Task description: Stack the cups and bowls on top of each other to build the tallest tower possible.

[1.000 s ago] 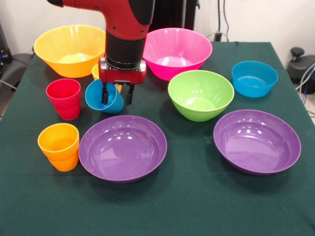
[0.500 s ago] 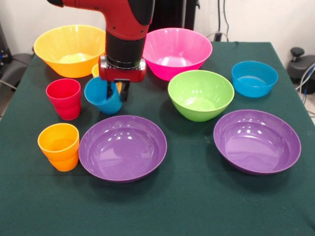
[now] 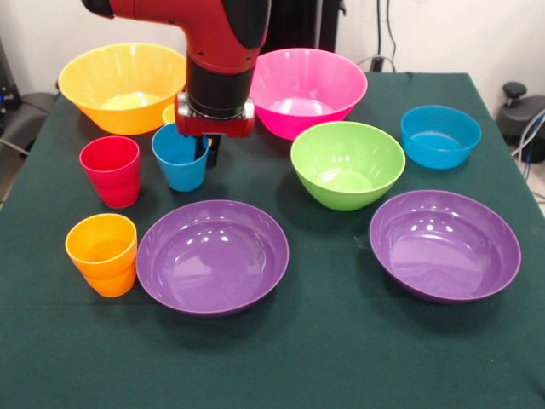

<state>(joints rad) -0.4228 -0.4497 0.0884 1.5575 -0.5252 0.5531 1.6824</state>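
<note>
Now upright: blue cup (image 3: 180, 158), tilted a second ago, mouth up beside red cup (image 3: 111, 170) on the counter (image 3: 341, 358). Hand (image 3: 205, 150) no higher than before, at the cup's far rim; pinching or spread, cannot tell. No tower begun; bowls and orange cup (image 3: 102, 254) unmoved.
</note>
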